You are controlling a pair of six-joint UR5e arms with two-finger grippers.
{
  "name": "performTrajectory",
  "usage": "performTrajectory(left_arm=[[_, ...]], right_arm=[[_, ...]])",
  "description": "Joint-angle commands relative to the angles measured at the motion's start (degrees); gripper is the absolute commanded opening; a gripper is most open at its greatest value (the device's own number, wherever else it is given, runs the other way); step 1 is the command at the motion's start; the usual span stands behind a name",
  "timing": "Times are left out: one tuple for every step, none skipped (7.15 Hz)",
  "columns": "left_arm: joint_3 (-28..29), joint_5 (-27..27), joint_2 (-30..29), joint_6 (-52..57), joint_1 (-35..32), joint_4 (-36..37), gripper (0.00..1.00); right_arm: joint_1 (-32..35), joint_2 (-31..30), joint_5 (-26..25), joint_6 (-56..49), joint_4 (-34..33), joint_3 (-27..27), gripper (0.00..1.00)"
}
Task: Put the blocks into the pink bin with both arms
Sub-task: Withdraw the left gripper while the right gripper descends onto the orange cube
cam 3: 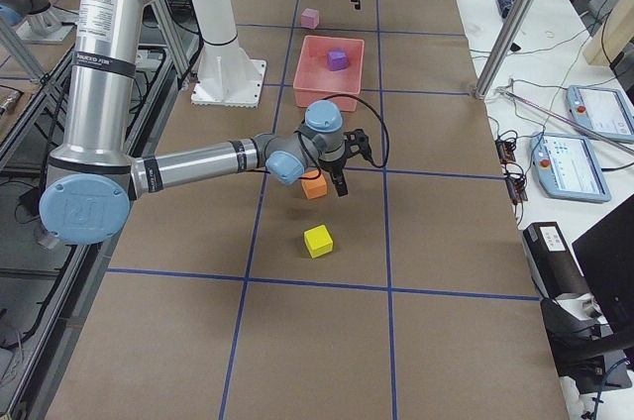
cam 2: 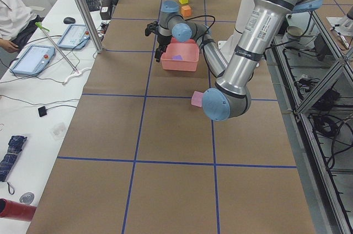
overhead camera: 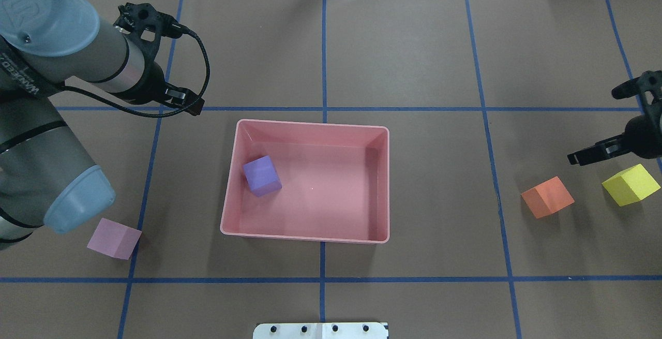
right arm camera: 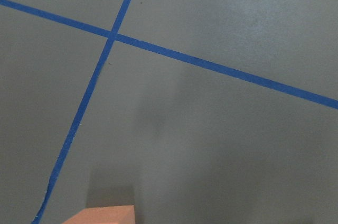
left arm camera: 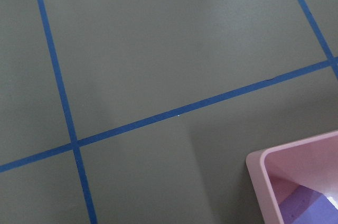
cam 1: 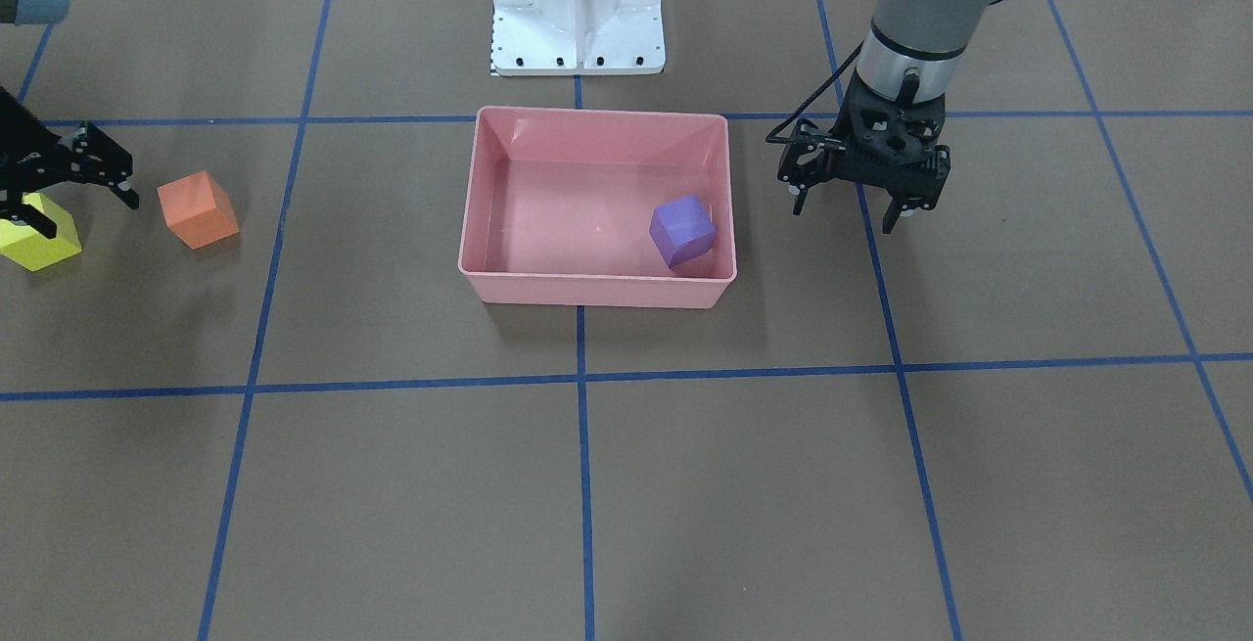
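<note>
1. Status: the purple block (cam 1: 682,230) lies inside the pink bin (cam 1: 597,114), by the wall nearest the left gripper (cam 1: 850,210). The three other blocks are out on the worktop (cam 1: 685,484).
2. Left gripper: released, jaws spread, nothing between them. It hangs just outside that bin wall. The pink-lilac block (overhead camera: 114,239) lies well off on its robot-ward side, near the arm's elbow.
3. Right gripper (cam 1: 86,213): jaws apart, empty, hovering. The orange block (cam 1: 199,209) and yellow block (cam 1: 39,238) both lie robot-ward of it, orange toward its bin side and yellow toward its outer side. The right wrist view shows only a sliver of orange at its bottom edge.
4. My read: the step in hand is the right arm's pick. Orange looks likeliest, but I can't rule out yellow.
5. I'd draw the gripper back toward the robot until the block sits centred beneath it.
6. Both blocks sit skewed to the tape grid, so I'd rotate the wrist until the pads face two opposite flats, not corners.
7. Descend with jaws fully apart and close at mid-height. A matte cube should hold under a modest squeeze.
8. Risk: a finger landing on the top edge would shove the block. The two blocks lie near each other, so I'd keep the outer finger clear of the neighbour.
9. Left arm's next target is probably pink-lilac. The elbow hangs close over it, so mind the swing.
</note>
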Motion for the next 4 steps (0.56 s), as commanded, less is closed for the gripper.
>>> performTrajectory(left_arm=[[0.0, 0.0, -0.1, -0.1, -0.1, 0.0, 1.0], [0.1, 0.0, -0.1, -0.1, -0.1, 0.0, 1.0], [0.1, 0.0, -0.1, -0.1, -0.1, 0.0, 1.0], [0.1, 0.0, -0.2, -0.2, -0.1, 0.0, 1.0]], right_arm=[[-9.4, -1.5, -6.8, 8.2, 4.2, 1.9, 1.0], [-11.9, -1.9, -9.6, 9.3, 5.4, 1.9, 1.0], [-13.4, -2.8, -11.2, 9.3, 5.4, 1.7, 1.0], [-14.5, -3.8, -11.9, 9.3, 5.4, 1.7, 1.0]])
